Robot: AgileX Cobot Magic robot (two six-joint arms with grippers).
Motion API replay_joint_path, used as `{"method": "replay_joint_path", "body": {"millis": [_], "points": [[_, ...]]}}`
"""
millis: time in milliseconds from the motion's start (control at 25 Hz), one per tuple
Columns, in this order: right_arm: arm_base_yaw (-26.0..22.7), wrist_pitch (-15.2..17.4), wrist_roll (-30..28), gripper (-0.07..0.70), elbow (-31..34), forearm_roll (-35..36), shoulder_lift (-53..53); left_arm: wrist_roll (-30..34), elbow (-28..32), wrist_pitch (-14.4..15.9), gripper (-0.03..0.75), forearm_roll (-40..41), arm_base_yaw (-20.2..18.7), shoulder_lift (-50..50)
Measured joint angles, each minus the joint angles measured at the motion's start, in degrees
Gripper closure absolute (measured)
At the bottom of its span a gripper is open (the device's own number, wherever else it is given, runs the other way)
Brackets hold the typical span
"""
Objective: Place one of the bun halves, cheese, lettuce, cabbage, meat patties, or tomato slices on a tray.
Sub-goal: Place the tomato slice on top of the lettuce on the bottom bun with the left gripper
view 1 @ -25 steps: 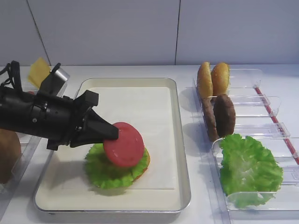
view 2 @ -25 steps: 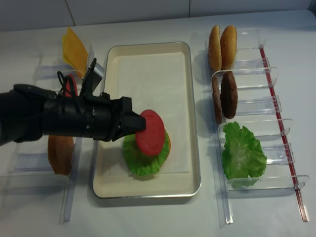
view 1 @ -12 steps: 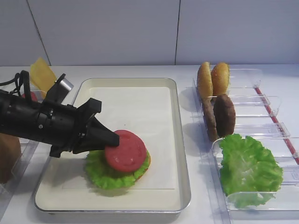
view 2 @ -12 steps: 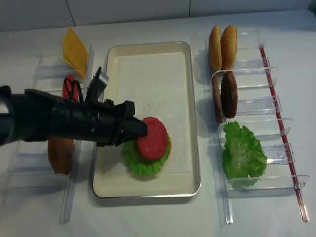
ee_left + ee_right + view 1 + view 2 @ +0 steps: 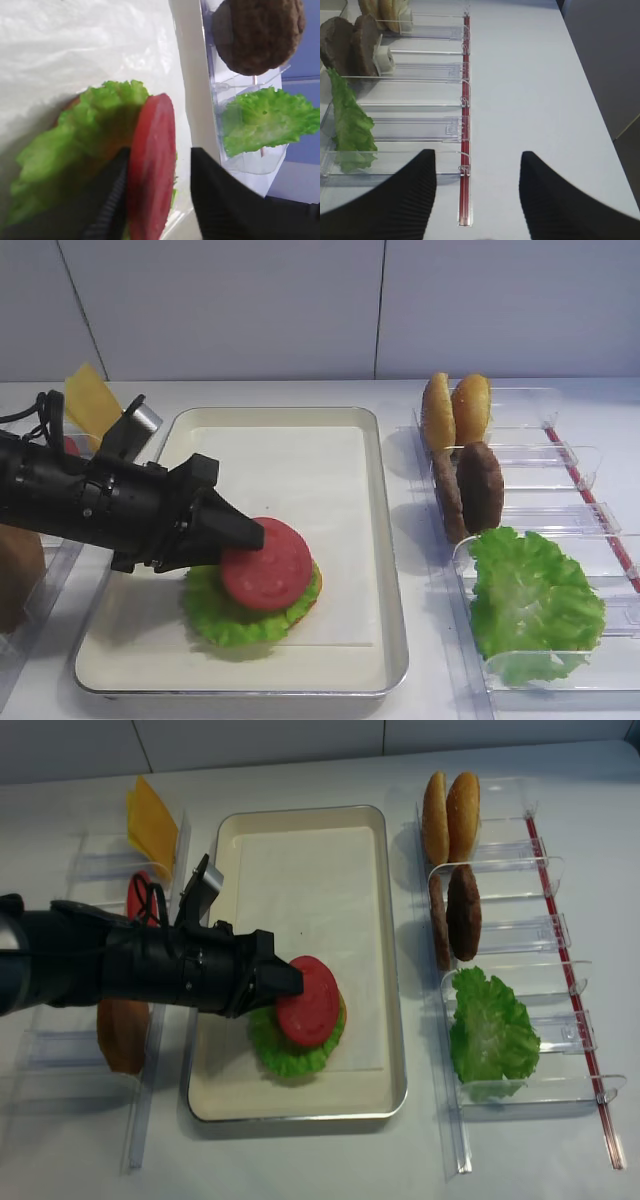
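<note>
Tomato slice (image 5: 150, 165) between end effector fingers (image 5: 212, 195) — wrist, realsense and exterior high views.

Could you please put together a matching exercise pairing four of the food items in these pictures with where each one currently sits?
Things:
1. tomato slice
2. cheese
3. meat patties
4. bun halves

Places:
A. upright in the farthest clear holder on the right side
B. leaning in a holder at the far left, beyond the left gripper
C. on top of the lettuce inside the tray
D. standing on edge in the right-side holder between the buns and the loose lettuce leaf

Pairs: 1-C, 2-B, 3-D, 4-A
</note>
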Motion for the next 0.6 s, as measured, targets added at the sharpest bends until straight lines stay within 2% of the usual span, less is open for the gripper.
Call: {"method": "replay_joint_path", "body": {"millis": [120, 240, 440, 600], "points": [[0.00, 0.00, 0.00, 0.230, 0.00, 0.00, 0.00, 0.00, 0.00, 0.07, 0.355, 0.00, 0.00, 0.00], [0.00, 0.00, 0.00, 0.230, 0.00, 0.00, 0.00, 0.13, 0.00, 0.11, 0.271, 0.10, 0.00, 0.00], [0.00, 0.00, 0.00, 0.230, 0.00, 0.00, 0.00, 0.92, -0.21, 0.21, 0.246, 0.79, 0.00, 0.00], [0.00, 0.00, 0.00, 0.230, 0.00, 0.00, 0.00, -0.17, -2.31, 0.21, 0.244, 4.79, 0.00, 0.00]]}}
